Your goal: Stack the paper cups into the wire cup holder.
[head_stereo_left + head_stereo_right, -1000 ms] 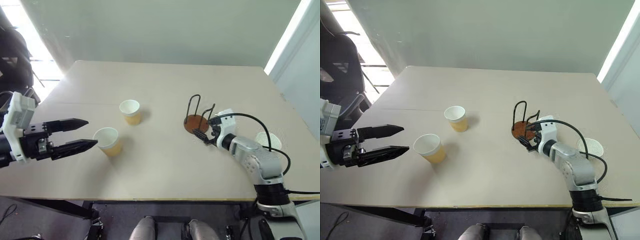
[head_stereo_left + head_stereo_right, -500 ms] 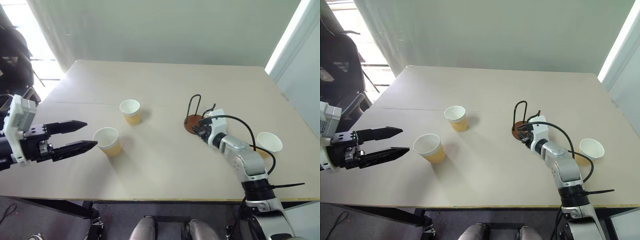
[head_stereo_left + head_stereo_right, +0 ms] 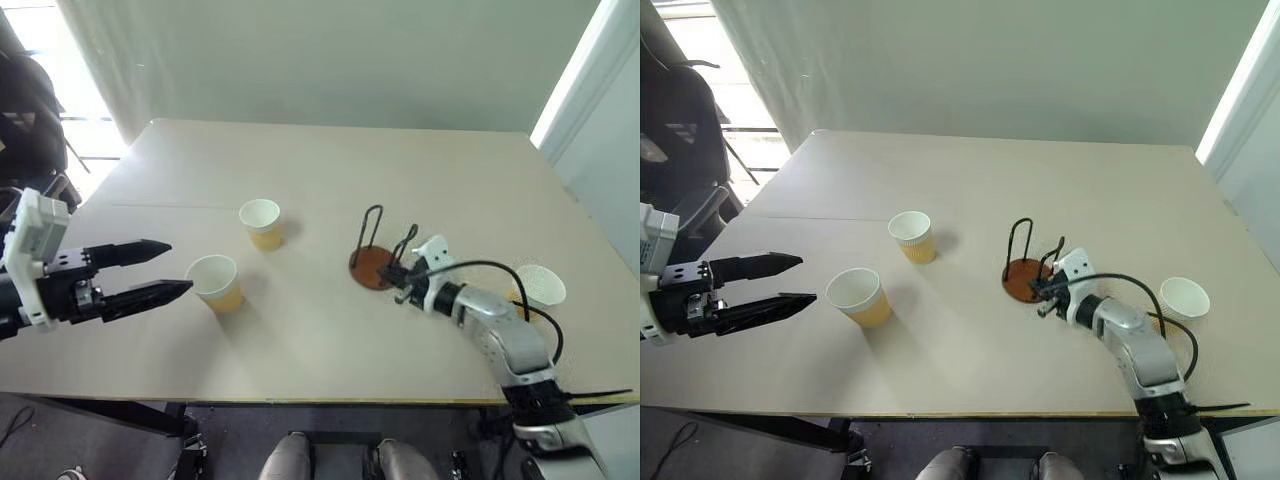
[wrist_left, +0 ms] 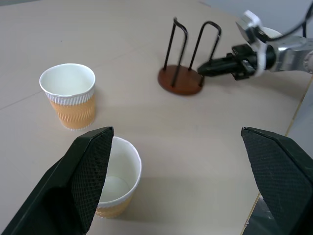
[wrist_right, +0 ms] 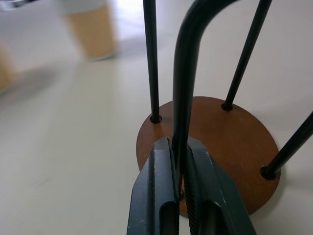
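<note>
The right gripper (image 5: 178, 193) has clamped one dark wire loop of the reddish-brown disc-based wire cup holder (image 3: 374, 266) and dragged it from mid-table toward the front edge. Three tan paper cups (image 3: 217, 283) remain unstacked. The left gripper (image 3: 170, 267), jaws wide, faces the nearest cup.

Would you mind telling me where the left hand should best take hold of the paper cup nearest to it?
Grip the nearest paper cup across its side wall, just below the rolled rim, coming in level from the left hand's side. It stands upright, mouth up, apart from the second cup, so the tapered wall is probably free for open fingers.
</note>
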Controlling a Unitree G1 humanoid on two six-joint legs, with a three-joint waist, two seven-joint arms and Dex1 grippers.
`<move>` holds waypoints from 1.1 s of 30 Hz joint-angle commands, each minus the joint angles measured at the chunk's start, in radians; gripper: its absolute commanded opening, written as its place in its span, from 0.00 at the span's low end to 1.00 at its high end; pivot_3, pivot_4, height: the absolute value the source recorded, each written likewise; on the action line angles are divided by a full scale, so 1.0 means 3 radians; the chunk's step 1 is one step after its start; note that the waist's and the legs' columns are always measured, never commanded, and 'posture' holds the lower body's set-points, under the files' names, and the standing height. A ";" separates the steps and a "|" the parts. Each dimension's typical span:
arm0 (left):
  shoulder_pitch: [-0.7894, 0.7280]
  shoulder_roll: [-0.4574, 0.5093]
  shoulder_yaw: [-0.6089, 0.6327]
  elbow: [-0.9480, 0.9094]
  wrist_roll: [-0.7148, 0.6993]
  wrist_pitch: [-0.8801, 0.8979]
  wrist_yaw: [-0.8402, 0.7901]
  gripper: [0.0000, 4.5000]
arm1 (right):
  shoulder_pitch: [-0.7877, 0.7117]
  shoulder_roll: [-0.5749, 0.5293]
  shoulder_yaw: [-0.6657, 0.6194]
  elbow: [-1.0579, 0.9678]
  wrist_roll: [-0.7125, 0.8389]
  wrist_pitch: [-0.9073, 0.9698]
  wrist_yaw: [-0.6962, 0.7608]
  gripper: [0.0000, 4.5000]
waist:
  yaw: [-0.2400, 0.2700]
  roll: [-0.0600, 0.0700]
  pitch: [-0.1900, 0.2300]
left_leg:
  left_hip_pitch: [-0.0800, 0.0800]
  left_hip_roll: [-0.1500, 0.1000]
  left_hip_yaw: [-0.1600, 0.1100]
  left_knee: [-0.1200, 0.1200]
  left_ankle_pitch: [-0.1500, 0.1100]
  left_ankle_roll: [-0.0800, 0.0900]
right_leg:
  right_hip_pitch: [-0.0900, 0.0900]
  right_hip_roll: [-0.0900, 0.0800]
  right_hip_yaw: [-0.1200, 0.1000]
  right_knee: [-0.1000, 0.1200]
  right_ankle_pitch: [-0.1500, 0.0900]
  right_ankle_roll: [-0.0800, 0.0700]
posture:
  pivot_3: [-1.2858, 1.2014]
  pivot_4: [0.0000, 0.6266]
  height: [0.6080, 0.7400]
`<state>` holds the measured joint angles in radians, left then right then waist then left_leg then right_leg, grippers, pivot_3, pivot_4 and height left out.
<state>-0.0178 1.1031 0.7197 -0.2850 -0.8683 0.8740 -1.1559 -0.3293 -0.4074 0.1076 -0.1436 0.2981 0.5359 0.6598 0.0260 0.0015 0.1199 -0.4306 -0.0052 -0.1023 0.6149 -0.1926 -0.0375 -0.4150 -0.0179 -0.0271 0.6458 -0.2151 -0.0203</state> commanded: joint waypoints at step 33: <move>-0.0206 0.0201 -0.0072 0.0165 0.0088 -0.0108 -0.0165 1.00 | 0.0345 -0.0594 0.0461 -0.0388 -0.0082 -0.0596 0.1100 0.12 | -0.0019 -0.0004 -0.0001 | 0.0014 0.0015 0.0000 0.0000 0.0014 -0.0006 | 0.0017 0.0017 0.0003 0.0000 -0.0020 -0.0020 | 0.52 0.24 1.00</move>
<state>-0.0645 1.1439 0.6877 -0.2341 -0.8419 0.8573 -1.1994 -0.2170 -0.5891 0.2441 -0.2598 0.2748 0.3641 0.9926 0.0202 0.0002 0.1195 -0.4263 -0.0006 -0.1021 0.6149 -0.1885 -0.0393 -0.4096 -0.0127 -0.0262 0.6458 -0.2211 -0.0264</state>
